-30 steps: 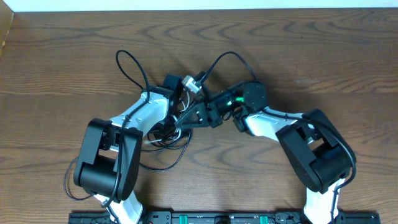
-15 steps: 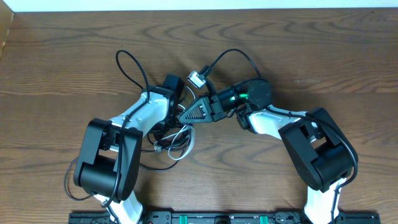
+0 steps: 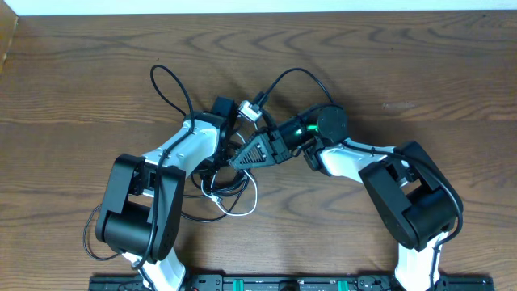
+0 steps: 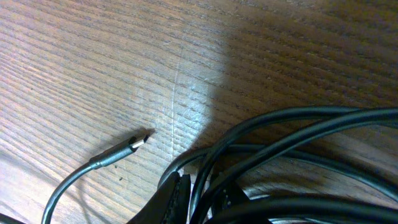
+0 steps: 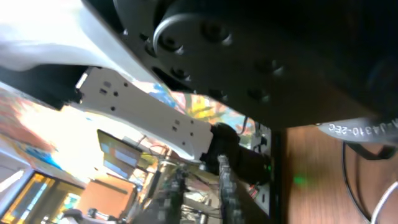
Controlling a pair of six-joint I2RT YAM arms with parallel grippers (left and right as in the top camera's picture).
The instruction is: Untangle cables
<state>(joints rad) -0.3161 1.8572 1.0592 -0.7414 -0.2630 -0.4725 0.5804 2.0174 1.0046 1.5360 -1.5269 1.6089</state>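
- We found the cables [image 3: 216, 176] in a tangled bunch on the wooden table [image 3: 81, 65]. They lay at mid-table, partly beneath the left arm [image 3: 190, 141] and just beside the tip of the right gripper [image 3: 237, 160].
- A white cable [image 3: 254, 198] looped out of the bunch toward the near edge of the table.
- In the left wrist view, several black cables came in from the right and bent downward. They gathered at the lower edge of the frame, by the left gripper [image 4: 189, 202].
- One dark fingertip [image 4: 171, 200] showed there, close against the cables.
- We could not tell whether the left gripper was clamped on those cables or merely resting among them, as its jaws were mostly out of frame.
- One thin cable [image 4: 68, 183] lay apart from the bunch, flat on the table. It ended in a grey plug [image 4: 138, 142] that touched nothing else.
- The right gripper reached across from the right arm [image 3: 347, 158], its fingers tapering to a narrow point at the bunch.
- From overhead we could not tell whether its jaws were parted, or whether they held any cable.
- The upper part of the right wrist view was filled at close range by the left arm's casing, and the gripper's own fingertips showed blurred at the lower edge.
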